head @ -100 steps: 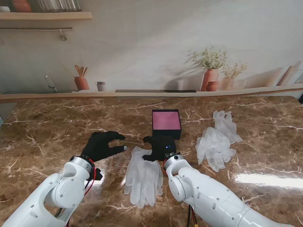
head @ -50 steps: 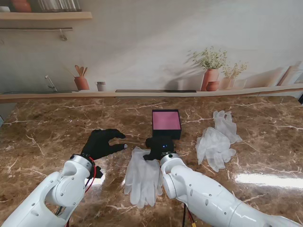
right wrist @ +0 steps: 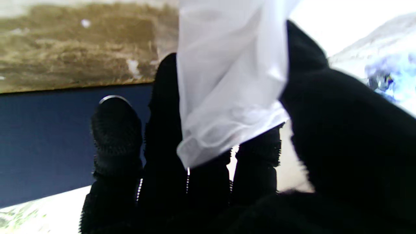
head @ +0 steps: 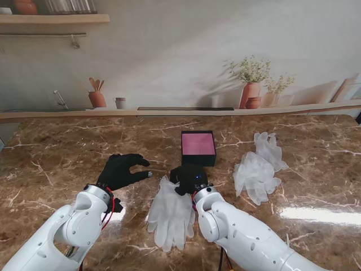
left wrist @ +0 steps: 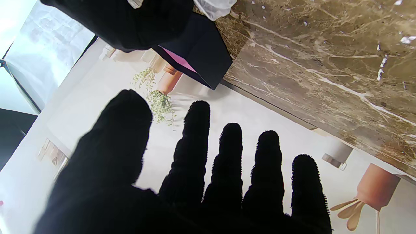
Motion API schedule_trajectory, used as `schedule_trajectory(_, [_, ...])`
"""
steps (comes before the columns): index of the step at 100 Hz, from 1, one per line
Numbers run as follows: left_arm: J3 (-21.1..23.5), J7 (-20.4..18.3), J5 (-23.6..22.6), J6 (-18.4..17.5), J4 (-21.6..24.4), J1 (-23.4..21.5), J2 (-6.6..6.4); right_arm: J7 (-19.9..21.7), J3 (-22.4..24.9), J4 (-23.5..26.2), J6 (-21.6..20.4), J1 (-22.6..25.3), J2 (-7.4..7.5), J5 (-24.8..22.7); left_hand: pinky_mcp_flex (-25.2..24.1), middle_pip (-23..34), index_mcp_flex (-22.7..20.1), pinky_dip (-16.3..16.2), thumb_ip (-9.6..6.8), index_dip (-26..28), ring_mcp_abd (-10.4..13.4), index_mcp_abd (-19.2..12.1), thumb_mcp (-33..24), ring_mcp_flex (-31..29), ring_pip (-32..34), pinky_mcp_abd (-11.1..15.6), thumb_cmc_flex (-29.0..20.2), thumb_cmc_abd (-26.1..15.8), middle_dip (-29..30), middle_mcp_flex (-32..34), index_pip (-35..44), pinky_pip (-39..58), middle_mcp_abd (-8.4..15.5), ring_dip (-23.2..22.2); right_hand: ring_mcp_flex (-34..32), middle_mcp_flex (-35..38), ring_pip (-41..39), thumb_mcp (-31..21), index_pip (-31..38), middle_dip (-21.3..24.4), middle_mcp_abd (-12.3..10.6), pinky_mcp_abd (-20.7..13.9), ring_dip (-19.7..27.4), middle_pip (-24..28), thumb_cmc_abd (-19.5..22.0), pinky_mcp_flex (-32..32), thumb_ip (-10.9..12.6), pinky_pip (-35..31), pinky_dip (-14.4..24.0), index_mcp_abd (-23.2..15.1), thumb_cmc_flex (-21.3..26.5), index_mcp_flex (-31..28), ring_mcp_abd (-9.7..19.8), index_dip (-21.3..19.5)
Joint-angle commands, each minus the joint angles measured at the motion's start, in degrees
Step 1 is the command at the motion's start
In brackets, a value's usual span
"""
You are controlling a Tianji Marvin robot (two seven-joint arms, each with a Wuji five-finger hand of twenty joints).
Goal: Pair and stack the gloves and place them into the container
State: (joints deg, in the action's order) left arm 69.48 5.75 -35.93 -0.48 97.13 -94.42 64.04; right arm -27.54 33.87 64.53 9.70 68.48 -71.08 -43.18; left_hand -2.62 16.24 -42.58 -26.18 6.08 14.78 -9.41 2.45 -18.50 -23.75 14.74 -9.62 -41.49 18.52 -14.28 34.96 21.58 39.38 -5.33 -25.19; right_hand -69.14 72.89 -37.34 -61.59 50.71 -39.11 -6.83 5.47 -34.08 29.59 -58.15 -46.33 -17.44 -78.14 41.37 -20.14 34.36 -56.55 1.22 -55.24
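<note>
The black container (head: pixel 198 147) with its pink inside stands on the marble table (head: pixel 62 152). Just nearer the robot than the container, the right hand (head: pixel 189 178) pinches the cuff of the stacked white gloves (head: pixel 171 212); the right wrist view shows the thin white material (right wrist: pixel 227 97) gripped between thumb and fingers (right wrist: pixel 117 130). The rest of that pair lies flat on the table, fingers pointing toward the robot. To the left of the container, the left hand (head: pixel 119 172) hovers with fingers (left wrist: pixel 195 146) spread, holding nothing. To the right of the container lies a second heap of white gloves (head: pixel 258 166), crumpled, well apart from both hands.
</note>
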Motion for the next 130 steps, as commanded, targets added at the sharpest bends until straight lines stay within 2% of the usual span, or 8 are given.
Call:
schedule_trajectory(1, [-0.25,0.26,-0.09,-0.26,0.06,-0.20,0.22,-0.56,1.13,-0.04,-0.35,1.36,-0.14,0.86,-1.24,-0.92,-1.52,-0.46,-1.66,0.75,2.05,-1.97,1.72,-1.40,-1.86,-0.28,1.27,-1.73,0.59,1.02,0.49,-0.46,1.26,0.54,-2.94,2.63,-2.41,-1.50,0.45,-1.41,-1.15,-0.76,-2.04,1.94,-1.89,-1.60,-2.25,-3.36,-1.38,-1.76,2.62,-1.03,0.83,1.38])
schedule_trajectory(6, [-0.29,0.37,-0.02,-0.39,0.02,-0.17,0.24,-2.00,2.34,0.23,-1.39,1.88,-0.25,1.04,-1.24,-0.92,-1.62,-0.36,-1.69,0.85,2.06,-1.92,1.76,-1.51,-1.86,-0.47,1.12,-1.81,0.59,1.14,0.57,-0.76,1.21,0.54,-3.01,2.79,-2.51,-0.93,0.52,-1.48,-0.97,-1.00,-2.52,2.48,-1.08,-1.26,-1.67,-3.58,-2.26,-1.25,3.43,0.10,0.80,6.10])
schedule_trajectory(13, [-0.31,0.43,-0.05,-0.56,-0.02,-0.09,0.24,-4.12,3.98,0.34,-3.14,2.41,-0.57,1.72,-1.19,-0.89,-1.80,-0.34,-1.70,0.95,1.95,-1.92,1.83,-1.52,-1.89,-0.47,1.05,-1.81,0.58,1.33,0.67,-0.89,1.10,0.55,-2.12,2.71,-2.63,0.00,2.73,-1.70,-0.12,-1.08,-3.56,2.44,0.92,0.28,-0.86,-2.70,-2.48,0.39,4.27,1.58,0.73,20.85])
schedule_trajectory(22, [-0.38,0.55,0.05,-0.81,-0.15,0.11,0.28,-6.50,5.57,0.09,-4.71,2.60,-0.80,1.86,-1.17,-0.92,-1.79,-0.35,-1.72,1.04,2.03,-1.87,1.90,-1.62,-1.92,-0.50,0.99,-1.97,0.60,1.43,0.67,-1.02,1.24,0.56,-0.76,2.74,-2.28,0.39,4.46,-2.01,-0.52,-1.47,-4.25,2.15,1.82,2.13,-0.66,-1.25,-2.40,-0.14,4.17,-0.08,1.22,27.59])
schedule_trajectory(55, [-0.55,0.76,0.03,-1.16,-0.25,0.35,0.31,-7.89,12.39,5.08,-16.09,8.31,1.56,-0.18,-1.23,-1.11,-1.68,-0.11,-1.78,1.17,2.07,-1.90,2.20,-1.49,-2.19,-0.64,0.82,-2.10,0.68,1.36,0.47,-2.03,1.08,0.66,4.95,1.16,-3.42,0.32,4.84,-4.07,-2.08,-1.11,-6.32,2.37,4.07,8.03,-0.39,1.16,-0.87,-1.43,2.86,0.76,2.98,25.41])
schedule_trajectory(88, [-0.74,0.36,-0.24,-1.28,0.12,0.30,0.20,-0.89,19.31,15.78,-26.89,17.85,5.90,-6.71,-1.18,-1.14,-1.53,-0.21,-1.81,1.28,2.20,-2.01,2.44,-1.40,-2.30,-0.64,0.77,-2.28,0.69,1.18,0.34,-2.47,1.08,0.67,11.10,1.95,-1.79,-1.74,3.80,-4.28,-3.72,-0.59,-6.45,2.17,2.16,12.70,-1.12,6.08,-0.48,-3.35,1.37,-0.14,4.05,23.76])
schedule_trajectory(105, [-0.74,-0.11,-0.23,-1.12,0.40,0.29,0.12,2.47,19.51,17.24,-30.32,19.13,7.39,-9.48,-1.15,-1.10,-1.55,-0.25,-1.82,1.33,2.11,-2.10,2.62,-1.41,-2.26,-0.62,0.75,-2.30,0.67,1.15,0.35,-2.64,0.99,0.63,11.51,2.17,-1.83,-2.42,3.52,-4.48,-4.10,-0.74,-6.33,2.01,1.61,13.12,-1.32,6.68,0.24,-3.82,0.94,-0.46,4.39,23.41])
schedule_trajectory(130, [-0.98,-0.32,-0.24,-1.03,0.45,0.45,0.08,5.76,15.05,13.31,-31.75,15.85,8.44,-10.70,-1.17,-1.11,-1.49,-0.23,-1.88,1.38,2.03,-2.19,2.77,-1.27,-2.28,-0.68,0.59,-2.47,0.67,1.08,0.35,-3.06,0.81,0.62,11.47,2.15,-2.16,-2.81,3.24,-4.80,-4.16,-1.20,-6.47,1.93,1.75,13.56,-1.43,7.15,0.98,-4.23,0.51,-0.42,4.57,23.06])
